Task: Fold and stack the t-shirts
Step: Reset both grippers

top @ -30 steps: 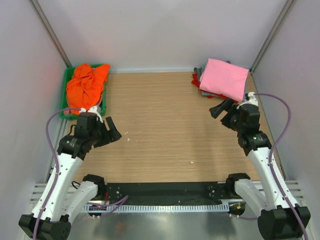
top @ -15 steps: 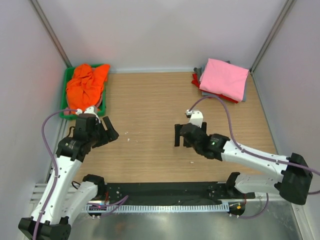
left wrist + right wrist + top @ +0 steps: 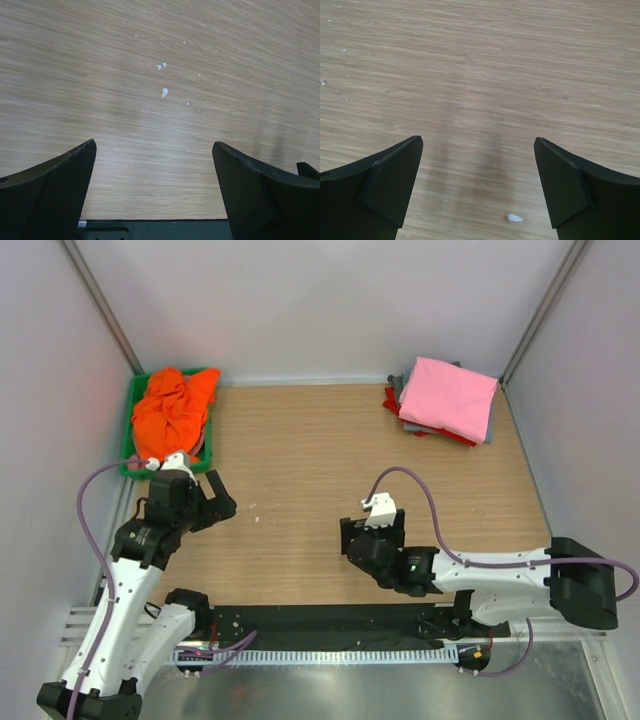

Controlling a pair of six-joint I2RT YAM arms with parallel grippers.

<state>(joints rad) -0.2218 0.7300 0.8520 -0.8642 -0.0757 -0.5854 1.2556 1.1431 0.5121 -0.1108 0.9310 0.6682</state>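
Note:
A crumpled bright orange t-shirt (image 3: 172,408) lies in a green bin (image 3: 129,466) at the back left. A folded light pink t-shirt (image 3: 448,397) tops a stack at the back right, with red and grey t-shirts (image 3: 394,396) showing under it. My left gripper (image 3: 215,510) is open and empty over bare wood, just in front of the bin; the left wrist view (image 3: 155,190) shows only wood between its fingers. My right gripper (image 3: 372,536) is open and empty low over the table's front middle, as the right wrist view (image 3: 477,185) shows.
The wooden table (image 3: 320,450) has grey walls on three sides. A black strip (image 3: 330,620) runs along the near edge by the arm bases. Small white flecks (image 3: 164,92) lie on the wood, and one fleck (image 3: 514,218) lies under the right gripper.
My right arm has swung from beside the pink stack at the back right down to the table's front middle. My left gripper has shifted slightly. The shirts have not moved.

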